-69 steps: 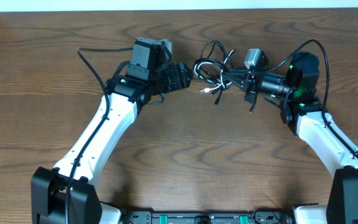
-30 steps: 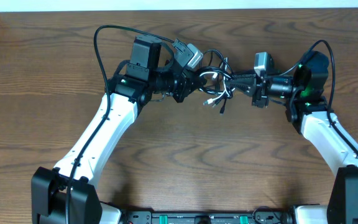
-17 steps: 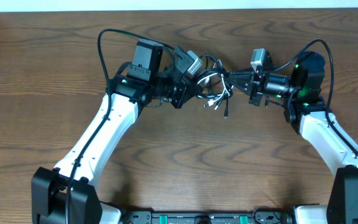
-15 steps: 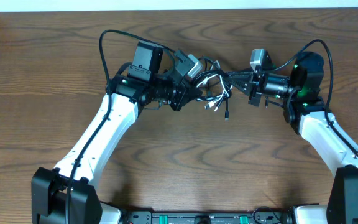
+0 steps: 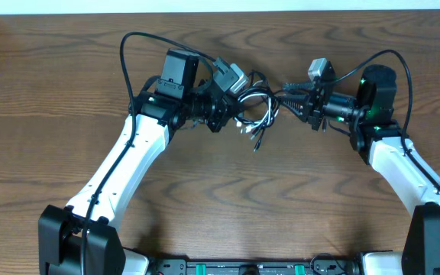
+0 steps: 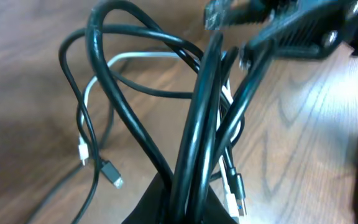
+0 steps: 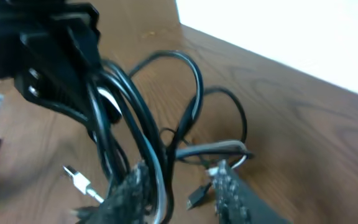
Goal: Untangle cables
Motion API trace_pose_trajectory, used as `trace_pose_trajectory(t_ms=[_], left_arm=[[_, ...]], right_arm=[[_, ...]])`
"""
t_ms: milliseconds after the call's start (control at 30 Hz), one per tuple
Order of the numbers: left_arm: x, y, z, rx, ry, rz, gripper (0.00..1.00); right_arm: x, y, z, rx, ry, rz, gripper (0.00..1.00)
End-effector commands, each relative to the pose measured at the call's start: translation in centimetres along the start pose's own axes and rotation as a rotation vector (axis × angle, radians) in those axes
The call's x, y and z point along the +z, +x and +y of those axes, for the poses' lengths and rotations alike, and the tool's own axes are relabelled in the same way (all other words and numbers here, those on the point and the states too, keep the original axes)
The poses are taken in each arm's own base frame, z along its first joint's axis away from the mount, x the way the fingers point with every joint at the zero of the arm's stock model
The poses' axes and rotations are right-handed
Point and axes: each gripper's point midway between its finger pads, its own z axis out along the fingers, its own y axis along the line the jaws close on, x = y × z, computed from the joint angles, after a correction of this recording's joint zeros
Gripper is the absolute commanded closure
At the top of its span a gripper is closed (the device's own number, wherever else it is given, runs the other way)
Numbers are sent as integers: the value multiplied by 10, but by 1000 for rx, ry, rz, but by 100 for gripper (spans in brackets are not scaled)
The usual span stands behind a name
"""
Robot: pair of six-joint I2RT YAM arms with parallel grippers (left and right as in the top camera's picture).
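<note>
Counts: 2 arms – left arm (image 5: 132, 156), right arm (image 5: 399, 162). 2 grippers – left gripper (image 5: 234, 111), right gripper (image 5: 292, 98). Tangled cables (image 5: 258, 107): 1 white cable (image 6: 143, 57); black cables (image 6: 120, 112) look like 2, strands overlap too much to be sure. Left wrist view shows 4 ends: 2 white plugs (image 6: 82, 151), 2 black plugs (image 6: 112, 177). 1 tabletop (image 5: 228, 206).

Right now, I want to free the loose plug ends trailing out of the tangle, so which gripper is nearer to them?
Left. The left gripper is right beside the plug ends. The right gripper is farther off, on the other side of the cables.
</note>
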Motion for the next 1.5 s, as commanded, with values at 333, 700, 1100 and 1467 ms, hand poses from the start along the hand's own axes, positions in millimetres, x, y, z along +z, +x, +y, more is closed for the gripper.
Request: trace_pose_trajectory(t_ms=[333, 700, 1100, 1467], left_arm=[[-33, -34, 34, -78, -26, -182, 92], [-35, -25, -2, 44, 165, -177, 92], [-38, -26, -18, 96, 247, -200, 93], [-37, -23, -16, 84, 237, -187, 92]], right_arm=[[-1, 20, -13, 92, 76, 67, 21], [0, 7, 7, 53, -42, 21, 20], [18, -1, 40, -14, -167, 4, 23], [22, -2, 41, -29, -159, 2, 71]])
